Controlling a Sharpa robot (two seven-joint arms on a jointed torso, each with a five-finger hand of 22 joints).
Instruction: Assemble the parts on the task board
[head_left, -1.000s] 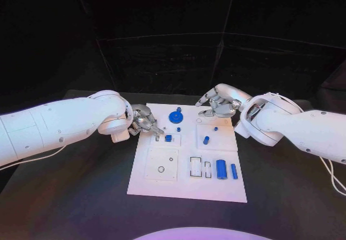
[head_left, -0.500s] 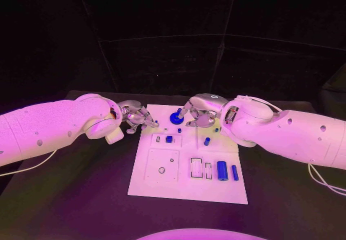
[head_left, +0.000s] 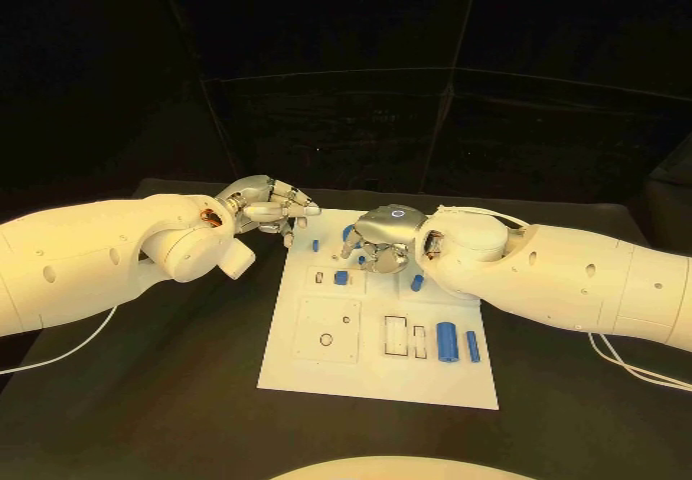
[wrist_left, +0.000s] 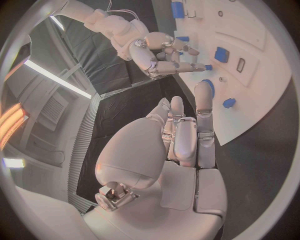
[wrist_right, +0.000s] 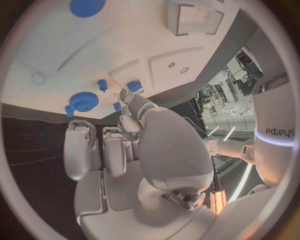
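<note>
Right hand (head_left: 378, 243) hovers over the task board (head_left: 378, 375), fingers curled, apparently empty. Left hand (head_left: 268, 206) hangs empty at ten o'clock off it. Several blue parts (head_left: 444, 342) lie loose; most assembly remains, I judge.

We see warm overhead light falling brightly on the flat white rectangular task board (head_left: 378, 340), against a dim black backdrop. Both wrist views bend straight edges strongly, and bright ceiling strips glare at their rims.
</note>
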